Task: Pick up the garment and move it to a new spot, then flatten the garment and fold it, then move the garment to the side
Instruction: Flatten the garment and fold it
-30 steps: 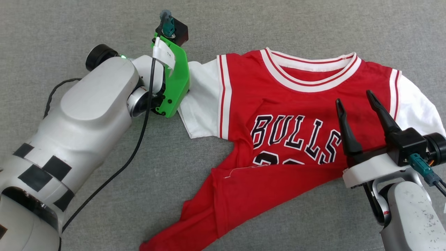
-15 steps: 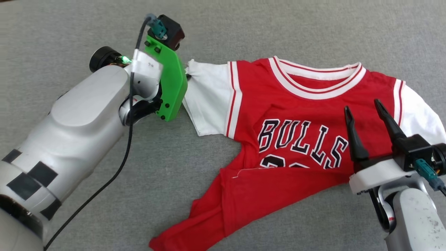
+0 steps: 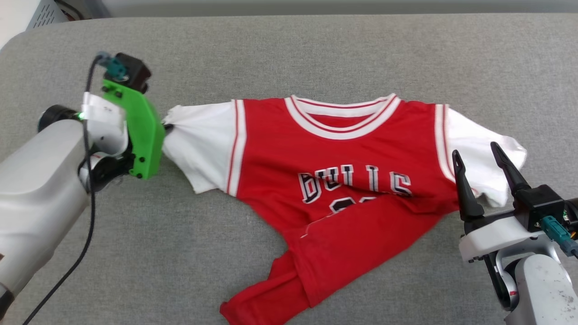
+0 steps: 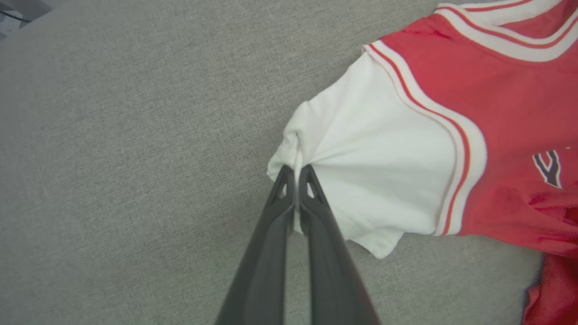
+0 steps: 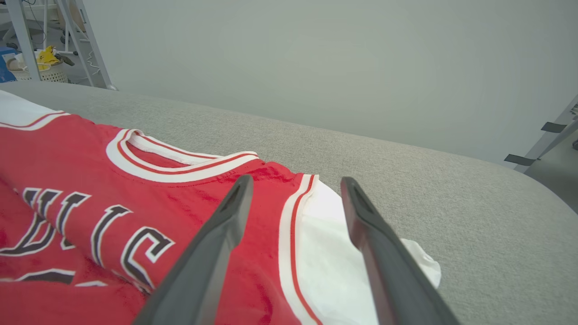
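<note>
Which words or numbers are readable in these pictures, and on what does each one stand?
"BULLS": black, white-outlined letters on the garment's red chest; a fold hides their lower parts.
Number under it: only the tops show, not readable.
White tag on the left wrist: any writing is too blurred to read.

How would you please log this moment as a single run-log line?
left gripper: shut on garment sleeve edge | right gripper: open, over other sleeve | garment: lower part folded up over front
</note>
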You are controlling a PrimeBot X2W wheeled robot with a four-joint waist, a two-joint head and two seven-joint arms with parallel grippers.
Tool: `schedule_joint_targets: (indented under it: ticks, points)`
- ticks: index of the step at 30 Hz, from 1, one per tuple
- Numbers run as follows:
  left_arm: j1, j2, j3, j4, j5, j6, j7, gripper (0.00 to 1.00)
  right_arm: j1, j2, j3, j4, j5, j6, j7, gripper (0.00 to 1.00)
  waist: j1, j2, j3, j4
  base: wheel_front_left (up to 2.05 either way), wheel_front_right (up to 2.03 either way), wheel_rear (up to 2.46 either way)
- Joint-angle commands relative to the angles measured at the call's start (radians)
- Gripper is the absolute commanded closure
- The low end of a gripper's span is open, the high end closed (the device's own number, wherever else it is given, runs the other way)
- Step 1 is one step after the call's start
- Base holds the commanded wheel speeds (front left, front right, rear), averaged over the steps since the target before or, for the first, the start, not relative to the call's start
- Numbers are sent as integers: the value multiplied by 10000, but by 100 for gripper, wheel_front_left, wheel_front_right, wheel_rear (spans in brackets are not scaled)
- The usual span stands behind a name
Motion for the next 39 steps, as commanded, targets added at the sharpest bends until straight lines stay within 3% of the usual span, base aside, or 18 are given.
schedule_joint_targets:
  ticks: [1,8,17,18,19,23,27,33,39]
  points:
    - [244,111,74,185,-210,112,-45,100,155,-79,-32,-24,-70,-9,-89,0,0,0,15,-7,0,0,0]
    - [742,108,109,1342,-290,274,-506,100,120,-93,-21,18,-59,-9,-89,0,0,0,214,-286,0,0,0]
    - [975,-738,78,2829,67,79,-2225,100,24,-188,-123,71,-65,-9,-89,0,0,0,220,-421,0,0,0]
    - [986,-824,89,2928,121,60,-2502,60,-8,-208,-160,50,-47,-9,-89,0,0,0,146,-411,0,0,0]
    - [978,-910,88,3034,242,50,-2897,1,-40,-257,-221,26,-28,-9,-89,0,0,0,52,-387,0,0,0]
    - [958,-1131,202,3155,612,36,-4536,0,-224,-639,-511,-5,24,-9,-88,0,0,0,-338,-230,0,0,0]
    - [1107,-1164,414,2997,869,301,-6117,0,-659,-1166,-566,-91,377,-9,31,0,0,0,-657,-82,0,0,0]
    - [1680,-1093,1056,2027,1275,1179,-6998,0,-1536,-2396,-304,-66,963,-9,869,0,0,0,-890,223,0,0,0]
    - [2815,-879,2947,-422,2731,2480,-7023,0,-2409,-3948,630,249,2743,-9,3115,0,0,0,-888,531,0,0,0]
